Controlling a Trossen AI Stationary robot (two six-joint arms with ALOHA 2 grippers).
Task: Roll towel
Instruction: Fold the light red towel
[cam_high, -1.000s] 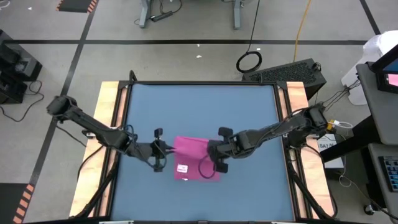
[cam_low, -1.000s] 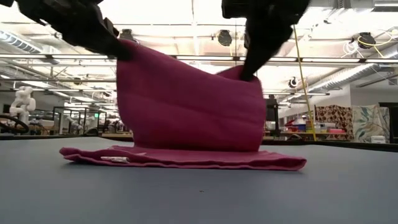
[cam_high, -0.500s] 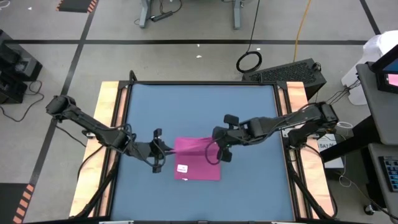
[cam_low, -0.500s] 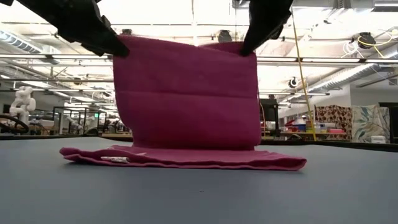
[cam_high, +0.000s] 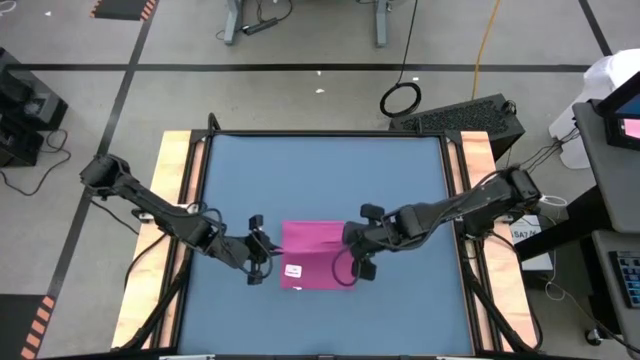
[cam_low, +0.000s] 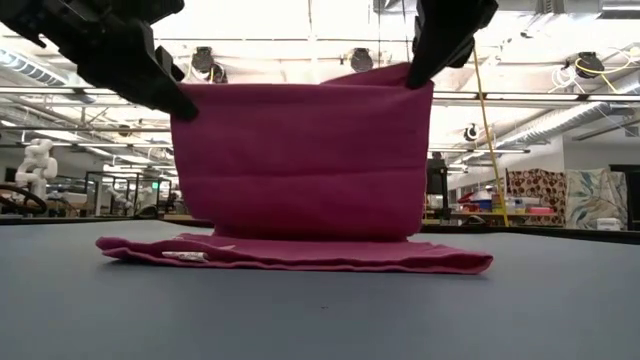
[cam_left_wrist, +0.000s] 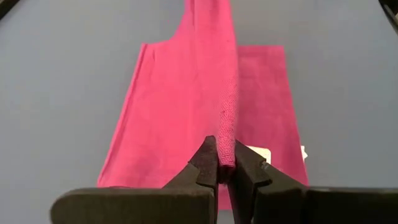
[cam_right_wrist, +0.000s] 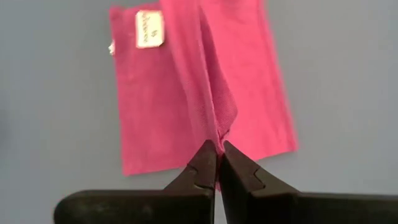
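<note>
The magenta towel (cam_high: 315, 255) lies near the table's near middle. Its near part (cam_low: 300, 255) rests flat on the blue tabletop, with the white tag (cam_high: 293, 270) on it. Its far part (cam_low: 300, 160) stands up as a sheet between my two grippers. My left gripper (cam_low: 185, 105) is shut on the sheet's upper left corner. My right gripper (cam_low: 415, 75) is shut on its upper right corner. The tag also shows in the left wrist view (cam_left_wrist: 258, 154) and the right wrist view (cam_right_wrist: 149, 28). My left gripper pinches the lifted edge's left corner (cam_left_wrist: 227, 163) between its two fingers, coming from the table's left and slanting down. One layer or several, I cannot tell. The sheet hangs below the fingers, and its top edge runs taut toward the other gripper. My right gripper pinches the lifted edge's right corner (cam_right_wrist: 219, 138) between its two fingertips, coming from the table's right and slanting down. The cloth puckers at the fingers. The sheet hangs below, and the towel's near part stays on the table.
The blue tabletop (cam_high: 320, 180) has wooden side rails (cam_high: 180, 200). Bare table lies far of the towel and on both sides. A black cable loop (cam_high: 400, 98) lies on the floor beyond the far edge.
My right gripper has gone up with its corner, which sagged a second ago. My left gripper has moved a little down and toward the table's near edge. The lifted sheet has spread wider and its top edge is drawn taut. The part on the table has stayed in place.
</note>
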